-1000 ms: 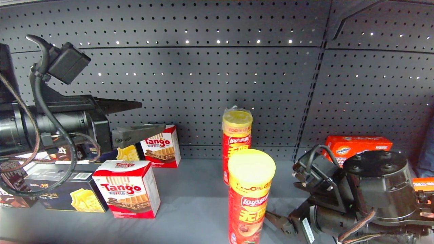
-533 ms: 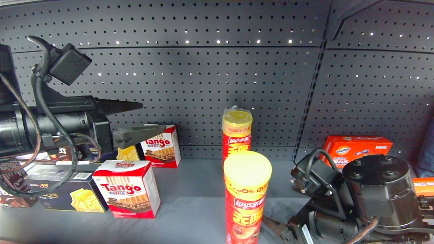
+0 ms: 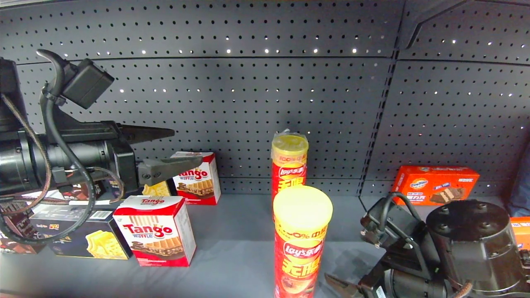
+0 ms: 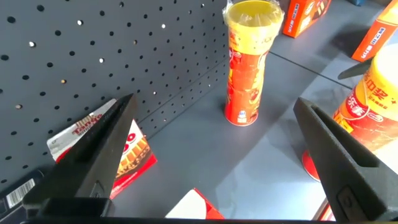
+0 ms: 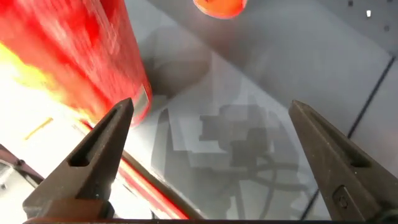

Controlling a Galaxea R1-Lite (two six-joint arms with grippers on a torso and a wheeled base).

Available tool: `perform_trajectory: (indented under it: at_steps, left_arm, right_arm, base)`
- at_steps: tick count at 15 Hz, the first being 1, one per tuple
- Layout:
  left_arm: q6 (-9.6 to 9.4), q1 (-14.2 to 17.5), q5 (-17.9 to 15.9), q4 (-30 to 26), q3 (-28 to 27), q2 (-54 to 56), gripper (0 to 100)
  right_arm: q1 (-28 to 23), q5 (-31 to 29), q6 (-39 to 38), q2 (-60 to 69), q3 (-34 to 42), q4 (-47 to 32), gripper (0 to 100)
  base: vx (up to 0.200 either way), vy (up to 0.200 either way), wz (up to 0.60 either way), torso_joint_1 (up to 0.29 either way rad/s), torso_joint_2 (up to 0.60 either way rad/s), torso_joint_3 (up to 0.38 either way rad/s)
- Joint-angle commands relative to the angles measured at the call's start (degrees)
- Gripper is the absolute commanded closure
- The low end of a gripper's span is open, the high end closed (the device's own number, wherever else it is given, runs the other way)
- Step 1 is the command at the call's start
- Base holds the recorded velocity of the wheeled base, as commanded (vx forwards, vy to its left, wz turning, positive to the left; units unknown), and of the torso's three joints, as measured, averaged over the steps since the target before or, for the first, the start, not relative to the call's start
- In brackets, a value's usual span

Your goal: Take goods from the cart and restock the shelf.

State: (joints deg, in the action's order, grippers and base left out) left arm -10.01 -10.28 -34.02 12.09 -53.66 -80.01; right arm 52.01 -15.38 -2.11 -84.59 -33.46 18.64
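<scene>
R gripper (image 5: 211,106) has backed off low, jaws wide & empty, front can (image 3: 301,240) left standing on the shelf (image 3: 232,244) before the back can (image 3: 289,165), so placed, I reckon; L gripper (image 3: 186,145) gapes empty too.

Even light; bright pinpricks through pegboard (image 3: 248,91); front can lid (image 3: 302,206) glaring.

A grey pegboard wall (image 3: 265,95) spans the head view's upper half, and a red chip can with a film-wrapped yellow lid (image 3: 289,163) stands upright before it near the middle. At 8 o'clock stands a red-and-white wafer box (image 3: 155,229), with a dark box bearing a yellow picture (image 3: 80,236) just beside it at its 9 o'clock and a second wafer box (image 3: 198,179) apart at its 1 o'clock. An orange box (image 3: 434,182) lies on its long side at 4 o'clock.
</scene>
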Motion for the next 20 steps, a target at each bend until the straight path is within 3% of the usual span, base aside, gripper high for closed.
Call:
perform_trajectory:
  at_steps: [1, 20]
  left_arm:
    - [-0.01, -0.01, 0.01, 0.04, 0.23, 0.03, 0]
    - [0.16, 0.70, -0.25, 2.50, 0.93, -0.41, 0]
  right_arm:
    - [-0.15, 0.00, 0.00, 1.89, 1.65, -0.01, 0]
    - [0.38, 0.00, 0.09, -4.18, -2.40, 0.08, 0]
  base:
    - [0.000, 0.000, 0.00, 0.000, 0.00, 0.000]
    - [0.000, 0.000, 0.00, 0.000, 0.00, 0.000]
